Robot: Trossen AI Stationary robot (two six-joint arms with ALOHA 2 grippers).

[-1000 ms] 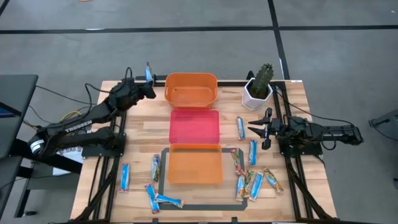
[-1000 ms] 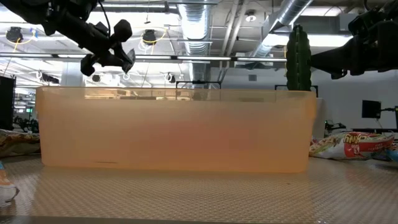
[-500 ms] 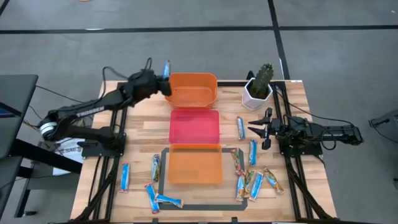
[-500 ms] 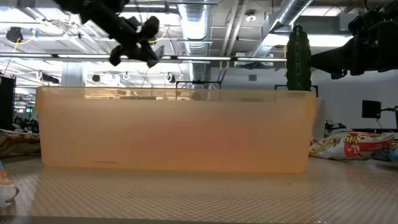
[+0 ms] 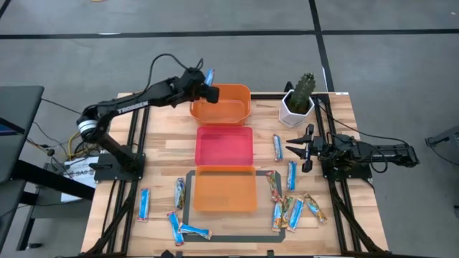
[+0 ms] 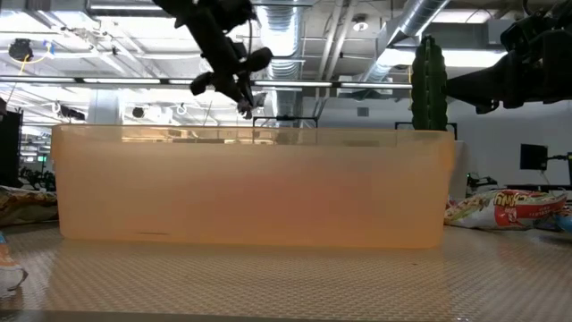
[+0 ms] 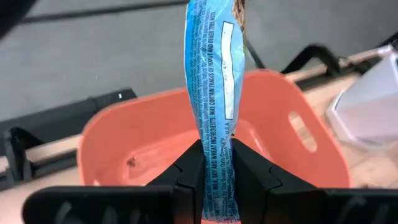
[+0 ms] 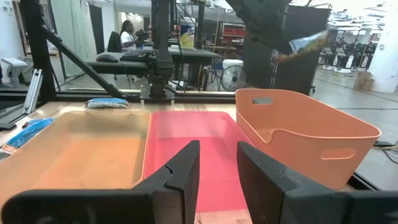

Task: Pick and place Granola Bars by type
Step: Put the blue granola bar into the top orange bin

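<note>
- Swinging rightward across the upper part of the high view, the left gripper (image 5: 209, 84) has travelled from over the table's upper-left part to the left rim of the orange basket (image 5: 233, 97), carrying its bar along.
- Its fingers (image 7: 189, 171) are pressed nearly together on a blue-and-white granola bar (image 7: 213, 112), which stands upright between them over the basket's open interior in the left wrist view.
- From the low view the same gripper (image 6: 234, 80) hangs in the upper middle of the frame, above the rim of the near orange tray (image 6: 250, 188).
- Unmoved since the earlier frames, the right gripper (image 5: 298, 148) sits at the right middle of the high view, beside the loose bars there; its fingers (image 8: 180, 171) are partly apart with nothing between them.
- Down the centre of the high view run three containers: the orange basket at top, a pink-red tray (image 5: 224, 145) below it, and the orange tray (image 5: 225, 190) lowest.
- Other granola bars (image 5: 290, 174) lie on the wooden table (image 5: 161, 154): a scatter at the right of the trays, including one (image 5: 277, 147) near the right gripper, and more at lower left (image 5: 144, 204).
- A potted cactus (image 5: 300, 97) stands at upper right, just right of the basket.
</note>
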